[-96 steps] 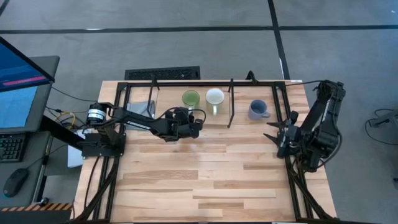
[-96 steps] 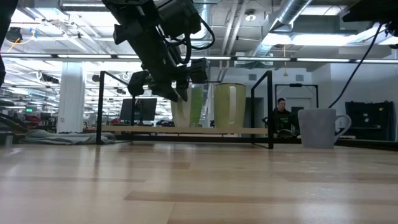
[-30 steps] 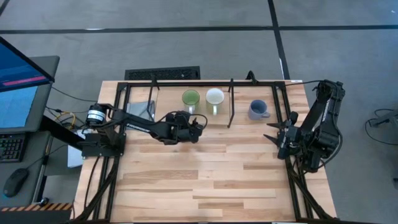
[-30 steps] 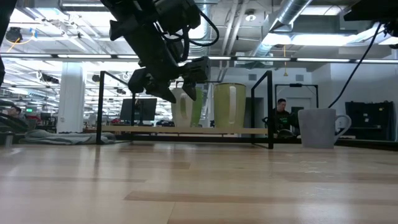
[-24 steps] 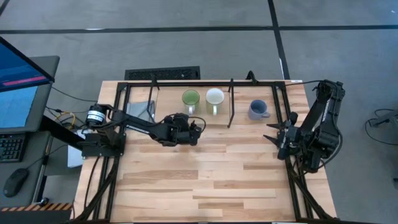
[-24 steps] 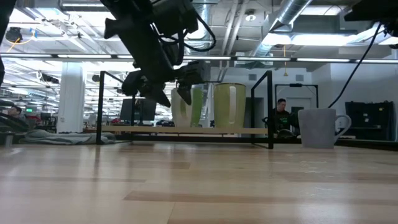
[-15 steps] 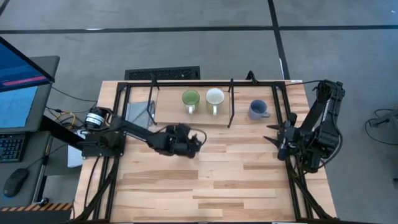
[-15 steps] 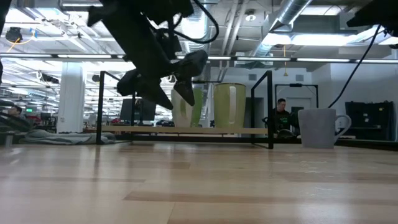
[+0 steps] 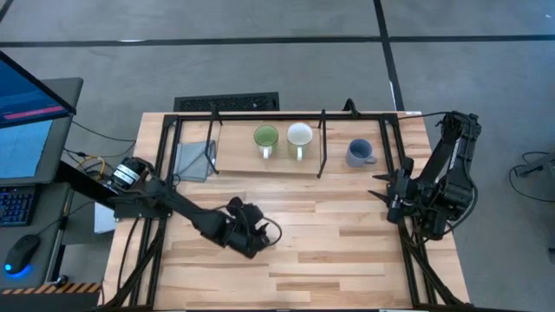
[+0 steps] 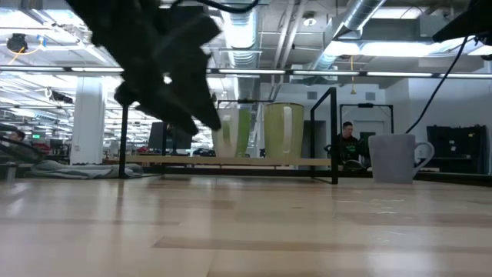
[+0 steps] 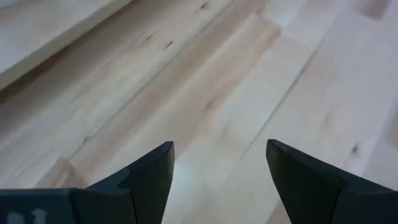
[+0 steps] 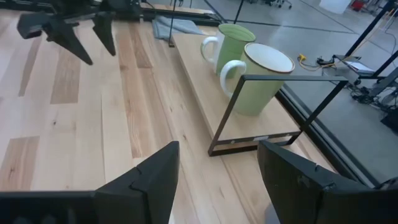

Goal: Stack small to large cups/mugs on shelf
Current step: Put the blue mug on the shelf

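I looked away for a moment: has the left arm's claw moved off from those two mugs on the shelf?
Yes. In the high view the left gripper has pulled away from the shelf, toward the table's near side, its fingers open and empty. The green mug and white mug stayed put.

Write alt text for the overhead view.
Seen from above, a green mug and a white mug stand side by side on a small wooden shelf at the table's far edge; a blue-grey mug sits on the table beside it. The left gripper hovers open mid-table; the right gripper waits, open, at the right edge.
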### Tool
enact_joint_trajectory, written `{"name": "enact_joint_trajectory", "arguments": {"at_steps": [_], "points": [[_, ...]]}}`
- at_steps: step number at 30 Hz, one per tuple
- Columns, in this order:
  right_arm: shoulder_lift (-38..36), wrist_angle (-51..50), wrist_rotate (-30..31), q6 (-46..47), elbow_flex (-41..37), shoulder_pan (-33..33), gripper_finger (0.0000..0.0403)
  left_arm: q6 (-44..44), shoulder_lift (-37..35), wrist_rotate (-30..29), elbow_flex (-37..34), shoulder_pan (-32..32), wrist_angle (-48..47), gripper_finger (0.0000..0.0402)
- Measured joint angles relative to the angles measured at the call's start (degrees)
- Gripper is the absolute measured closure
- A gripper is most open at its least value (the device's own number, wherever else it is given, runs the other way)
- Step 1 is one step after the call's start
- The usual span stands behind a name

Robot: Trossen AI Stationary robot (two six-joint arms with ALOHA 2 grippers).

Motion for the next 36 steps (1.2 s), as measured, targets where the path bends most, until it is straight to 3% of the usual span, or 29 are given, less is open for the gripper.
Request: {"name": "enact_joint_trajectory", "arguments": {"at_steps": [6, 17, 22, 27, 32, 36], "points": [[-0.02, 0.00, 0.03, 0.48, 0.00, -0.18, 0.0163, 3.95, -0.04, -3.14, 0.00, -4.43, -4.35, 0.0154], [0.00, 4.55, 0.52, 0.42, 0.01, -2.97, 0.0163, 25.46, -0.07, -0.65, 0.00, -5.49, -4.50, 0.0154], [-0.07, 3.72, 0.66, -5.48, 0.01, -4.50, 0.0163, 25.35, -0.60, -0.42, -0.11, -4.60, -5.68, 0.0154], [0.00, 3.89, -0.24, -3.85, 0.01, -6.09, 0.0163, 24.42, -1.76, -0.40, -0.33, -4.49, -8.81, 0.0154], [0.00, 3.88, -0.24, -4.46, 0.01, -7.70, 0.0163, 23.19, -8.05, -1.78, -7.97, -4.58, -6.24, 0.0154], [-0.01, 3.85, -0.24, -4.52, 0.01, -9.38, 0.0163, 28.36, -15.31, -1.99, -20.65, -4.38, 9.88, 0.0154]]}}
